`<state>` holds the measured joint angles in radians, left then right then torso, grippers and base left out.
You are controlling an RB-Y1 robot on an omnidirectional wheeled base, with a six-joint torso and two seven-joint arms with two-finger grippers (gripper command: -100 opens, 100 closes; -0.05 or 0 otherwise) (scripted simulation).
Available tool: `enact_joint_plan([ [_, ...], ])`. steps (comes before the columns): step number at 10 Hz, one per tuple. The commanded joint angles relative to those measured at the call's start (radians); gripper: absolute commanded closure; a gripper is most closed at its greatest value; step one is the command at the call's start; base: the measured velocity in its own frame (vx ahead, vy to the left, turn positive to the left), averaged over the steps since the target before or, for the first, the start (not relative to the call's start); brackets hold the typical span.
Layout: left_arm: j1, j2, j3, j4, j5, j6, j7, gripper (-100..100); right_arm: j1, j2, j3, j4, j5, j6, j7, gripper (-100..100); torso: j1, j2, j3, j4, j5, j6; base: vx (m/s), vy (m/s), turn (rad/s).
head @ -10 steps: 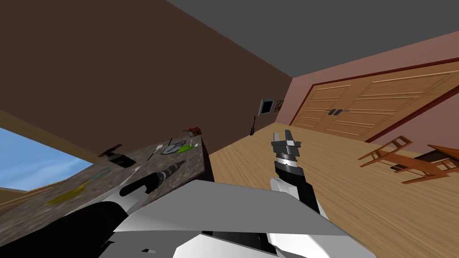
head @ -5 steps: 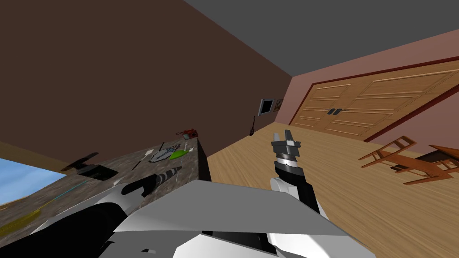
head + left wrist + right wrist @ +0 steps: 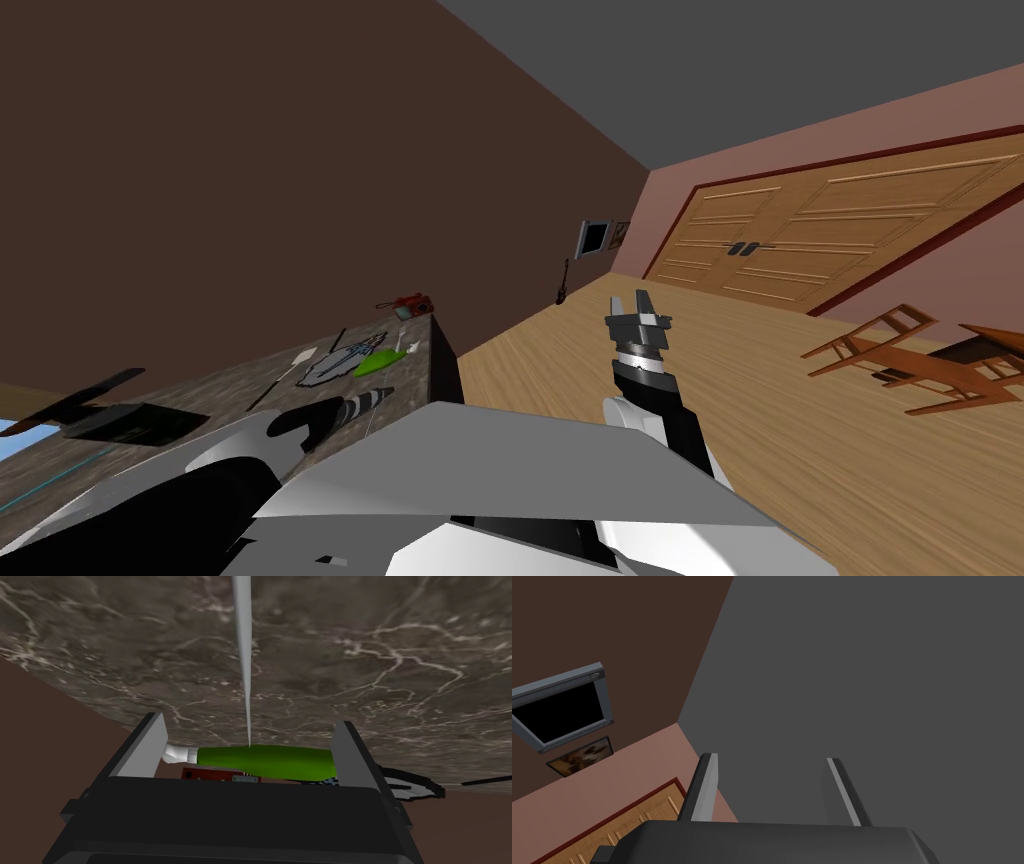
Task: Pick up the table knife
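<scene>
Left gripper (image 3: 248, 721) spread over marble counter (image 3: 375, 651), pale table knife (image 3: 243, 651) and green object (image 3: 265, 759) on counter, right gripper (image 3: 772, 763) spread beside counter.

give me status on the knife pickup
Left gripper open over marble counter; right gripper open, aside. Table knife flat on counter, tip toward left gripper, ungripped. Green white-necked object lies across between the fingers.

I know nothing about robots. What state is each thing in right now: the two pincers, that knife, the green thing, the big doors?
Left pincer: open, empty, over the marble counter.
Right pincer: open, empty, pointing up.
Table knife: lying flat on the counter, not held.
Green tube: lying on its side, not gripped.
Double doors: shut.
</scene>
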<state>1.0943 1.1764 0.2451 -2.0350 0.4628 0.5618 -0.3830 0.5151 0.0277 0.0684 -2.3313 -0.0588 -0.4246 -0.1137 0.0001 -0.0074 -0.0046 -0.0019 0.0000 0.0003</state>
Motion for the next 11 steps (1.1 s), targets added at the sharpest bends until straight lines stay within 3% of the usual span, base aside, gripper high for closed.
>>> enact_joint_plan([
  [1, 0.0, 0.0, 0.0, 0.0, 0.0, 0.0, 0.0, -100, 0.0, 0.0, 0.0, 0.0, 0.0, 0.0, 0.0, 0, 0.0, 0.0, 0.0, 0.0, 0.0, 0.0, 0.038, 0.004, -0.006],
  [2, 0.001, 0.002, 0.0, 0.0, 0.0, 0.003, -0.001, 0, 0.0, 0.0, 0.0, 0.0, 0.0, 0.0, 0.0, 0, 0.0, 0.004, 0.002, 0.001, 0.0, 0.0, 0.009, 0.001, 0.0],
  [3, -0.018, -0.018, -0.022, 0.031, -0.013, -0.012, -0.004, -100, 0.0, 0.0, 0.0, 0.0, 0.0, 0.0, 0.0, 0, -0.001, 0.006, 0.004, 0.001, 0.0, 0.0, 0.013, 0.006, -0.097],
  [5, -0.04, -0.042, -0.051, 0.069, -0.029, -0.03, -0.008, -100, 0.0, 0.0, 0.0, 0.0, 0.0, 0.0, 0.0, 0, 0.0, 0.007, 0.004, 0.002, 0.0, 0.0, 0.016, 0.017, -0.08],
  [6, -0.029, -0.033, -0.039, 0.056, -0.022, -0.025, -0.007, -100, 0.0, 0.0, 0.0, 0.0, 0.0, 0.0, 0.0, 0, 0.001, 0.007, 0.004, 0.002, 0.0, 0.0, 0.007, 0.009, -0.017],
  [7, -0.03, -0.034, -0.04, 0.058, -0.023, -0.027, -0.007, 100, 0.0, 0.0, 0.0, 0.0, 0.0, 0.0, 0.0, 0, 0.0, 0.007, 0.004, 0.002, 0.0, 0.0, 0.0, 0.0, 0.0],
  [11, -0.029, -0.033, -0.04, 0.059, -0.024, -0.024, -0.008, 100, 0.0, 0.0, 0.0, 0.0, 0.0, 0.0, 0.0, 0, 0.0, 0.009, 0.005, 0.003, 0.001, 0.0, 0.0, 0.0, 0.0],
])
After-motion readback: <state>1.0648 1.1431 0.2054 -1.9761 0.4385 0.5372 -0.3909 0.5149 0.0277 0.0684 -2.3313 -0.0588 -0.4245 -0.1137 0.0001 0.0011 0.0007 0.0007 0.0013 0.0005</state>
